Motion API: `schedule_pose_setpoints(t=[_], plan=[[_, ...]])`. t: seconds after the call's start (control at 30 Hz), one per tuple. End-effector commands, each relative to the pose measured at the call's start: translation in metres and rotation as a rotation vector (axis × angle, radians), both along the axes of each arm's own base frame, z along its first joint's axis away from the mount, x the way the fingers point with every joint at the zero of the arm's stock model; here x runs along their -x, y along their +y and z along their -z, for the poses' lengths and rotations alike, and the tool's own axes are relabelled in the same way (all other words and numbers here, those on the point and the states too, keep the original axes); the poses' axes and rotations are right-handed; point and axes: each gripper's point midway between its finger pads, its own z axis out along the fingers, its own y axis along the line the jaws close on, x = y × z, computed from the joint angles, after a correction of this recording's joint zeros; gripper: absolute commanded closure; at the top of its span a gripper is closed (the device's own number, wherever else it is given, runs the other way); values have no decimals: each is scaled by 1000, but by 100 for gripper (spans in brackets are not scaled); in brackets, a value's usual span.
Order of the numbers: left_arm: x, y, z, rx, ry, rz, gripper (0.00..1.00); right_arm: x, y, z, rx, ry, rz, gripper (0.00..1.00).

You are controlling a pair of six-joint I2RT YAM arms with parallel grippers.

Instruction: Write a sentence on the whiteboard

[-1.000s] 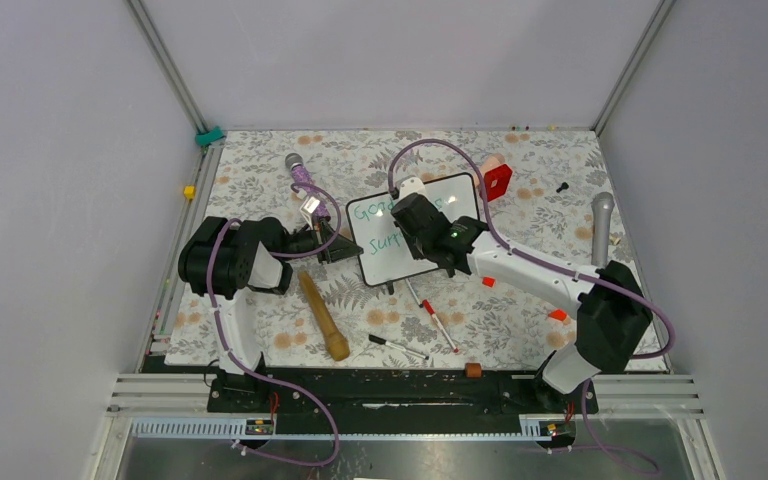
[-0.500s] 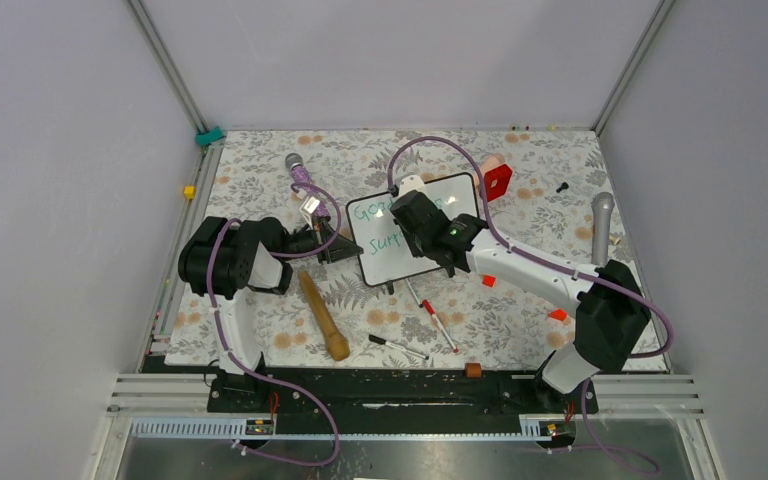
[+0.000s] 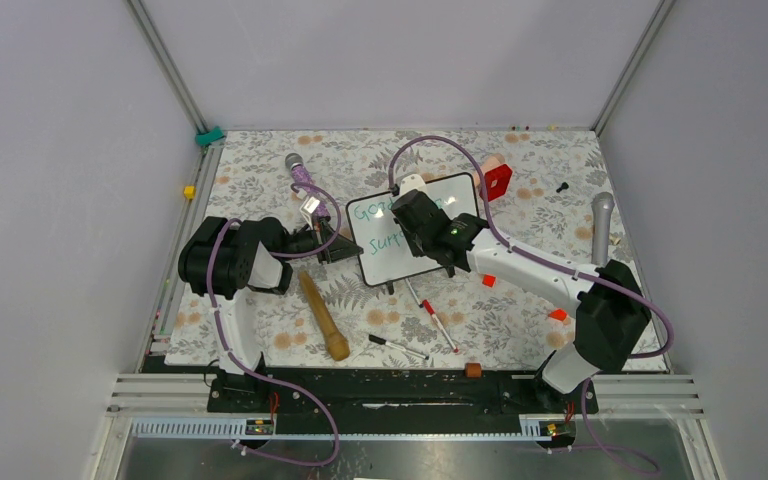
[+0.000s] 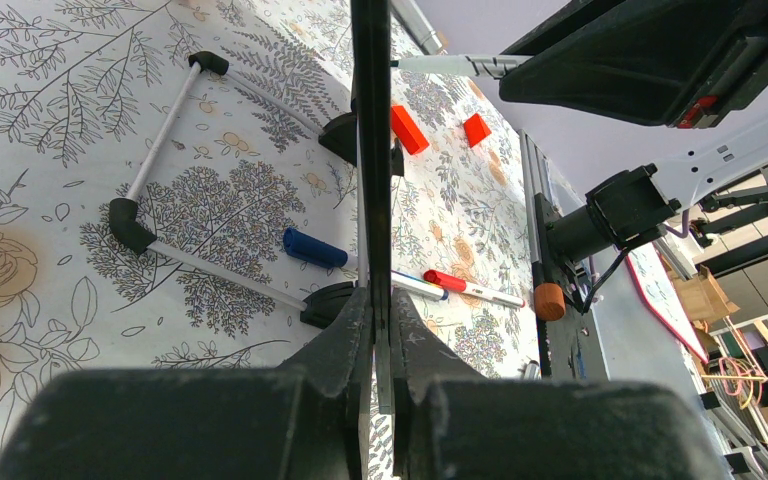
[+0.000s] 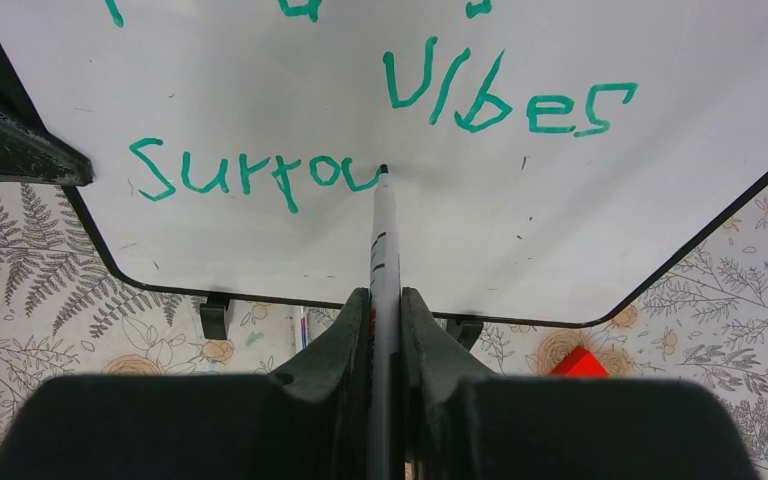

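Observation:
The whiteboard (image 3: 375,264) stands tilted on its feet mid-table. My left gripper (image 3: 343,247) is shut on its left edge, which shows edge-on as a black strip (image 4: 370,120) between the fingers (image 4: 377,320). My right gripper (image 3: 412,232) hovers over the board face, shut on a white marker (image 5: 384,240). The sentence (image 5: 250,175) is green: "Vibes" on the upper line, "Surrou" on the lower. The marker tip touches the board at the end of the last "u". From above, the gripper hides much of the writing (image 3: 368,212).
A wooden stick (image 3: 323,316) lies in front of the left arm. A red-capped marker (image 3: 438,322) and a black one (image 3: 397,346) lie near the front. A red block (image 3: 498,180) sits behind the board, a grey microphone (image 3: 601,228) at right, another (image 3: 298,168) behind the left gripper.
The right gripper with the marker has stayed in place over the board. The left gripper and the board have not moved.

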Motion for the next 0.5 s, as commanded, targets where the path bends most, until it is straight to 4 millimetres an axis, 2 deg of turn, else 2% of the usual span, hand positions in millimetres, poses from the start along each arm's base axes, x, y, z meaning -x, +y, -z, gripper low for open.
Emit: schedule_pose_setpoints(t=[0.0, 0.47], plan=[[-1, -2, 5, -11, -40, 13, 97, -2, -5, 7, -16, 12, 27, 100], [-2, -2, 6, -12, -41, 11, 97, 4, -14, 9, 1, 18, 29, 100]])
